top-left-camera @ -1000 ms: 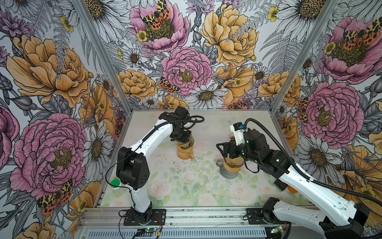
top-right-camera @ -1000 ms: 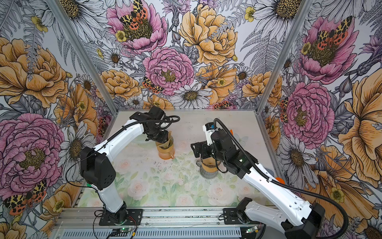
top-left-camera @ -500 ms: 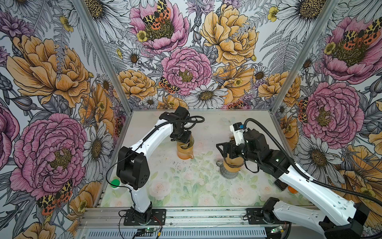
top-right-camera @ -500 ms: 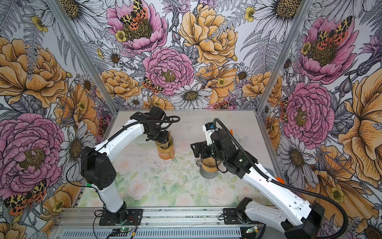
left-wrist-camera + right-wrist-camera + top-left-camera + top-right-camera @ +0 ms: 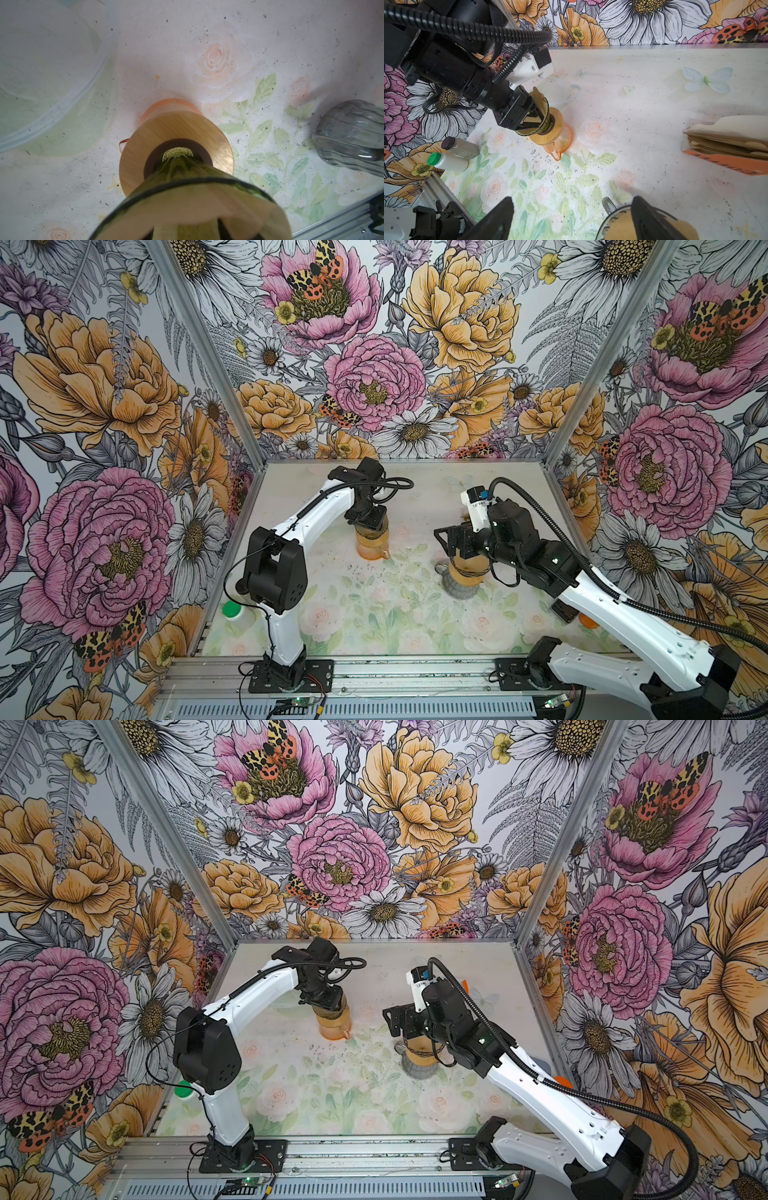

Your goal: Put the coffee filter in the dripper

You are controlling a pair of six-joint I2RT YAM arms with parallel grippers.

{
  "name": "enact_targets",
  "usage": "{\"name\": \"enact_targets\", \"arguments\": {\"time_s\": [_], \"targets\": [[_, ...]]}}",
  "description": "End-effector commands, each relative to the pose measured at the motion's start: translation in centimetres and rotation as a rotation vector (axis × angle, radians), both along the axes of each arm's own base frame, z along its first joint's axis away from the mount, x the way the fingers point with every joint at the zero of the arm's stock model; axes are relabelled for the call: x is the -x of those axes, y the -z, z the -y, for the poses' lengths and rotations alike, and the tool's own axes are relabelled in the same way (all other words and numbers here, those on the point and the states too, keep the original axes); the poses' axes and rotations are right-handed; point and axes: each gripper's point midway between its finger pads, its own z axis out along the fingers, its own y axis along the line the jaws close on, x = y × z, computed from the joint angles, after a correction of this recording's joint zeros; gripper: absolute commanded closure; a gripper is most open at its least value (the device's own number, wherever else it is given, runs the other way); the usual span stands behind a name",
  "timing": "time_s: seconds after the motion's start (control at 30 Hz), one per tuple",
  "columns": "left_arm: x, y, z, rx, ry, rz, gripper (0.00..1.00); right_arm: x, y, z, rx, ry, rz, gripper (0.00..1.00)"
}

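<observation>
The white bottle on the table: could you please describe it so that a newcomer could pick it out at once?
Find the table's near left corner, beside the left arm's base. Two small bottles sit there; the white bottle is the one nearer the front rail, and its green cap sets it apart from the greyish, dark-capped bottle beside it.

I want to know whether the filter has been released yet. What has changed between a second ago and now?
The left arm has shifted slightly. The left tool stays down inside the green glass dripper on the orange translucent carafe, with the brown paper filter in it. Its jaws have parted a little. The right tool stays open above the ribbed grey glass carafe.
</observation>
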Motion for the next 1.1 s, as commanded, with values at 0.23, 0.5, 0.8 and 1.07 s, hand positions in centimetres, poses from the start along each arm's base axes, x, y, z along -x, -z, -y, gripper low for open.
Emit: {"name": "enact_targets", "arguments": {"time_s": [0.23,0.5,0.8,1.07], "targets": [[-0.6,-1.0,0.2,0.005,-0.013,0.030,0.50,0.1,-0.1,-0.3,-0.013,-0.010,0.013,0.10],[-1.0,-2.1,0.2,0.046,-0.036,0.034,0.50,0.1,0.1,-0.3,-0.015,-0.008,0.006,0.10],[-0.7,-2.4,-0.1,0.053,-0.046,0.031,0.52,0.1,0.0,-0.3,-0.012,-0.009,0.011,0.10],[-0.7,-3.0,-0.2,0.066,-0.051,0.034,0.58,0.1,0.0,-0.5,-0.014,-0.017,0.009,0.10]]}}
